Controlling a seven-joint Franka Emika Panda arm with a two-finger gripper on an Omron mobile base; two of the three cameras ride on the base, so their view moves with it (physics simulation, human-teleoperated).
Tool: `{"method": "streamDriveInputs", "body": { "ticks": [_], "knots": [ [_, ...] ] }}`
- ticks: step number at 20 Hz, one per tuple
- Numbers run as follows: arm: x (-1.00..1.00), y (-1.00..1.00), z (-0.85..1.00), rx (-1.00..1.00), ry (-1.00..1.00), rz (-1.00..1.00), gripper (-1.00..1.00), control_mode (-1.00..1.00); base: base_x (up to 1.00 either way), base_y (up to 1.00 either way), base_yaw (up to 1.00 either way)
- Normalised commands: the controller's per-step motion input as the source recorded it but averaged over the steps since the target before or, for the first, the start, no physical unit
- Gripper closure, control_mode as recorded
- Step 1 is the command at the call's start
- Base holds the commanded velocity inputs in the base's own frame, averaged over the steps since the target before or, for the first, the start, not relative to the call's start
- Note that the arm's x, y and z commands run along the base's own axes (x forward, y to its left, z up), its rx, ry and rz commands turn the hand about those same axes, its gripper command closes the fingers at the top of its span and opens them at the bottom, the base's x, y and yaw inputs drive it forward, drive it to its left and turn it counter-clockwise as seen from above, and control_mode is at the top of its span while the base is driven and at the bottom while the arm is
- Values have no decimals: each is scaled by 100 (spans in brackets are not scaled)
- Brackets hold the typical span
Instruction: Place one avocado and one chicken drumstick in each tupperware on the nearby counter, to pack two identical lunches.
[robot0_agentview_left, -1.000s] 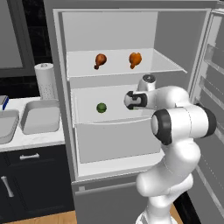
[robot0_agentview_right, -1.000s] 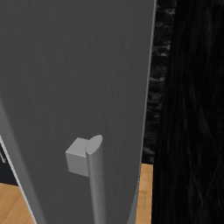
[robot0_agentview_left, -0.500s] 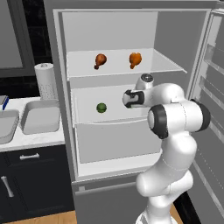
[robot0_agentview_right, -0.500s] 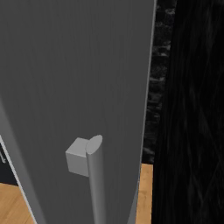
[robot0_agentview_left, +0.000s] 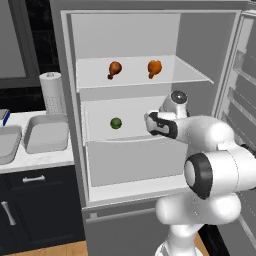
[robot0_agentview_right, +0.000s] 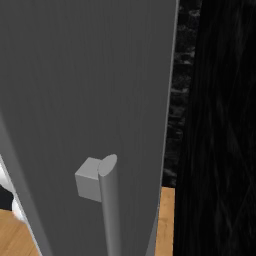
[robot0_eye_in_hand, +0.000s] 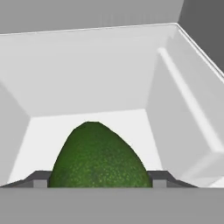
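Open fridge (robot0_agentview_left: 150, 30), two chicken drumsticks (robot0_agentview_left: 114, 69) on its top shelf.
Claw (robot0_eye_in_hand: 97, 183) pinching an avocado (robot0_eye_in_hand: 98, 157); another avocado (robot0_agentview_left: 116, 123) on the middle shelf.

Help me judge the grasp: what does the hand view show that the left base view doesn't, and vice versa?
Hand view: an avocado close up, flanked by the fingers. Left base view: two chicken drumsticks on the upper shelf, a free avocado beside the hand, two tupperware on the counter. Both: the fridge's white middle shelf.
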Motion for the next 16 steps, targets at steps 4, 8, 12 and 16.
{"method": "streamDriveInputs", "body": {
  "ticks": [4,8,12,16],
  "knots": [
    [-100,20,100,0,-19,-9,100,-100,0,0,0],
    [-100,4,100,9,8,-8,100,-100,0,0,0],
    [-100,-1,94,23,35,-3,100,-100,0,0,0],
    [-100,0,27,15,31,0,100,-100,0,0,0]
  ]
}}
